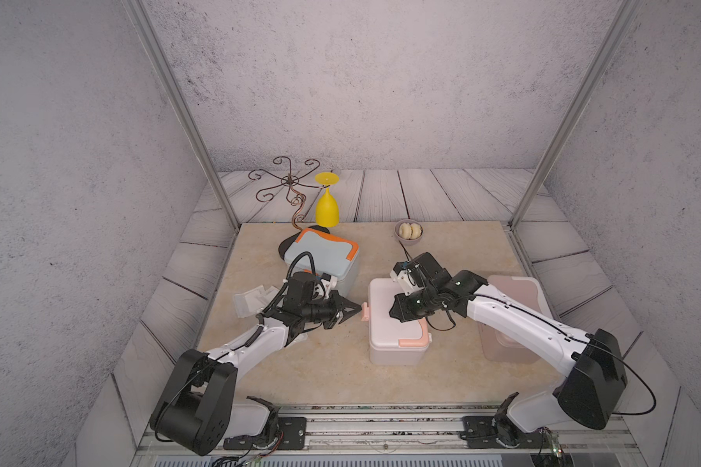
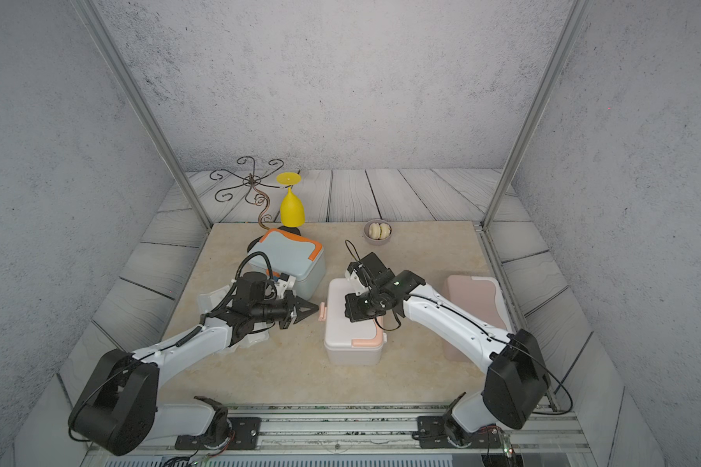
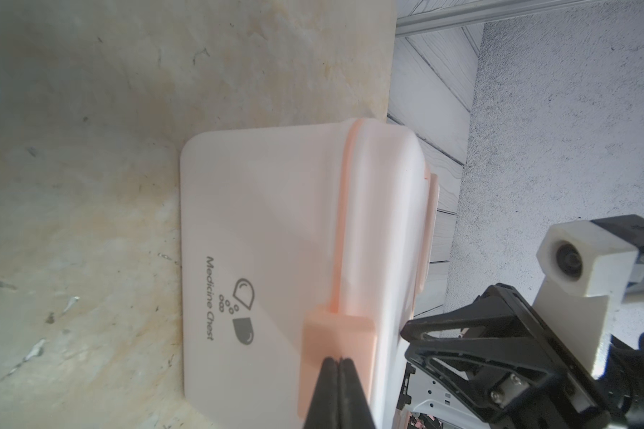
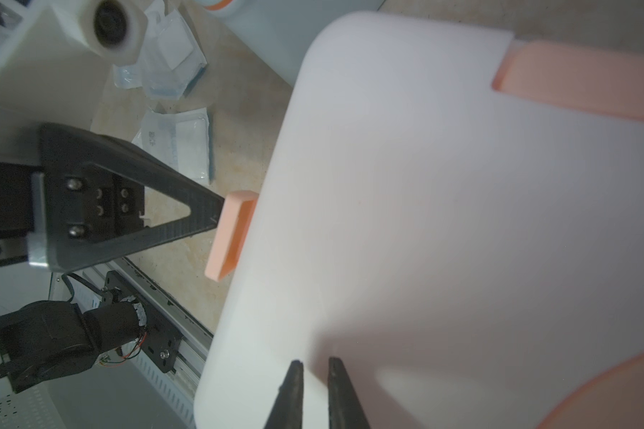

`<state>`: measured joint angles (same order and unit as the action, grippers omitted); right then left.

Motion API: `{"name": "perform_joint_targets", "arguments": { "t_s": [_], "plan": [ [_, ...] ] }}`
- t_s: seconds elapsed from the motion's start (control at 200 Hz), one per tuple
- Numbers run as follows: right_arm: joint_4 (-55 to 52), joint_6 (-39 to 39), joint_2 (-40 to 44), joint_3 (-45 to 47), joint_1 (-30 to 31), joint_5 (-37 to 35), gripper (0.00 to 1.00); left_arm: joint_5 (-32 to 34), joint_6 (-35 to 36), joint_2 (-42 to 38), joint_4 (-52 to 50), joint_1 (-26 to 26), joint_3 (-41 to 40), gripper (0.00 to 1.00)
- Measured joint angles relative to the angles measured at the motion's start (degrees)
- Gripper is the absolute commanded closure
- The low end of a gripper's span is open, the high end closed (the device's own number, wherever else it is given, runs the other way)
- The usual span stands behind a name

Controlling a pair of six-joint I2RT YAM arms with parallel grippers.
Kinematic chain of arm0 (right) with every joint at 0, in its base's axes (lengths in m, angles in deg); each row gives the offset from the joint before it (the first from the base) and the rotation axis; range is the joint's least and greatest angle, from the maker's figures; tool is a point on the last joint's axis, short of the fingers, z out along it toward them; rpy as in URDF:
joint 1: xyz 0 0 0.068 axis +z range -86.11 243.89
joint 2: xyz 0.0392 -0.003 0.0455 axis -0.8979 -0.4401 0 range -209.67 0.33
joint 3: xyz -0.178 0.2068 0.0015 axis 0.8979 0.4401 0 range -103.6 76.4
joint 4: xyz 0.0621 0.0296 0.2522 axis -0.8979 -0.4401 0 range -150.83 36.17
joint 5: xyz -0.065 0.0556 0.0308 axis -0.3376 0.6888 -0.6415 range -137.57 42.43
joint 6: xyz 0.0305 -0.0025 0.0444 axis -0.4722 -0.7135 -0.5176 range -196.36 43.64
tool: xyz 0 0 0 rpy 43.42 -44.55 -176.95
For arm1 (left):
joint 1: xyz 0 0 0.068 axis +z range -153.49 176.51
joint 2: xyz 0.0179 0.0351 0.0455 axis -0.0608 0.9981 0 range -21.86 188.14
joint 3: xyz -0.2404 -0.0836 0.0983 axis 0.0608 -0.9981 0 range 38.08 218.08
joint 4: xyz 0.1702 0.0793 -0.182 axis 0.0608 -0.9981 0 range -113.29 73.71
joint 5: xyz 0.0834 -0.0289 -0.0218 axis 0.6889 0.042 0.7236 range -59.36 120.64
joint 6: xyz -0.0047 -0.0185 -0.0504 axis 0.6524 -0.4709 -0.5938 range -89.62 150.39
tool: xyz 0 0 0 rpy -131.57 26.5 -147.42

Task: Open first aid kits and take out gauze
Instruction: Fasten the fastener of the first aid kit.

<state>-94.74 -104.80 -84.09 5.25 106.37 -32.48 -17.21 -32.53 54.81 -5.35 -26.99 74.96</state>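
Gauze lies near my left gripper, whose jaws, shut on nothing, meet the peach latch of the white kit. The right gripper, jaws narrowly apart, rests on the lid. I fear the tip skids off, shoving the kit.

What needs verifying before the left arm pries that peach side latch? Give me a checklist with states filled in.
1. Shut left gripper at the side latch: ok.
2. Side latch released: cannot tell.
3. Slightly parted right gripper over the white kit's lid: ok; pressing on it: cannot tell.
4. Lid seated: ok.
5. Loose gauze packets clear of the latch: ok.
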Motion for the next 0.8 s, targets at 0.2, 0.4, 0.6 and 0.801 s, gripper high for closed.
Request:
{"name": "perform_joint_targets", "arguments": {
  "t_s": [0.2,0.4,0.6,0.801],
  "plan": [
    [-0.11,0.0,0.0,0.0,0.0,-0.02,0.83,0.17,-0.02,0.98,0.09,-0.87,0.42,1.0],
    [-0.39,0.0,0.0,-0.02,-0.04,-0.07,0.84,1.29,0.04,2.51,0.83,-1.7,1.27,1.0],
    [-0.39,0.02,0.0,-0.02,-0.04,-0.04,0.83,1.57,0.15,4.04,1.36,-2.34,1.27,1.0],
    [-0.42,0.0,0.0,-0.02,-0.04,-0.04,0.84,1.53,-0.07,5.16,3.26,-2.67,1.36,1.0]
  ]
}}
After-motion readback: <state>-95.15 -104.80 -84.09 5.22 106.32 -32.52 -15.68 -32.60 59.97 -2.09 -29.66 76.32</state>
